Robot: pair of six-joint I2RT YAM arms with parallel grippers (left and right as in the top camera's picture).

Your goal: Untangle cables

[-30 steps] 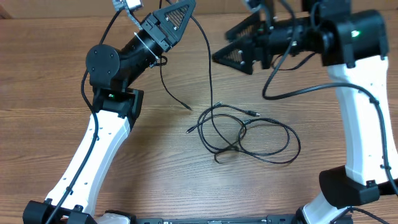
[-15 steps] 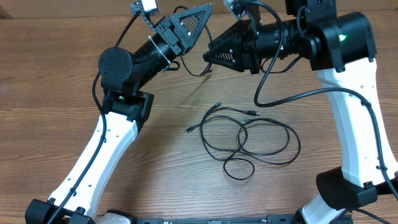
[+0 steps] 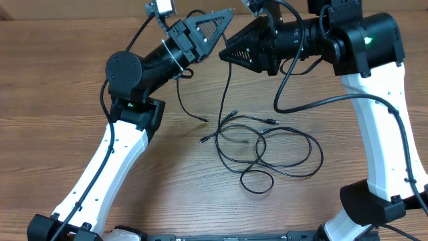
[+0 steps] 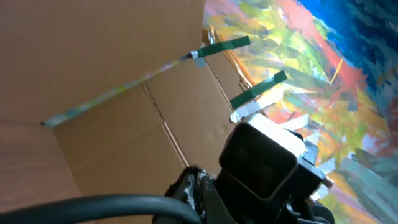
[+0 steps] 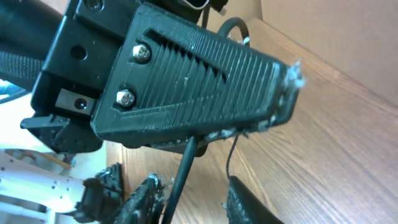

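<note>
Tangle of thin black cables (image 3: pixel 259 140) on brown wooden counter (image 3: pixel 53 100), centre front. Above and behind, left fingers (image 3: pixel 224 17) clamped tight on one raised strand (image 3: pixel 226 87). Right fingers (image 3: pixel 231 53) just beside, slightly parted around that strand, not pinching. Most of right wrist view blocked by ribbed black left finger; brown cardboard (image 4: pixel 112 74) behind.

The overhead camera looks straight down on the table (image 3: pixel 60 80); the left wrist camera tilts up at a cardboard wall (image 4: pixel 93 50); the right wrist camera crowds the left gripper (image 5: pixel 283 93), which is also seen overhead.
</note>
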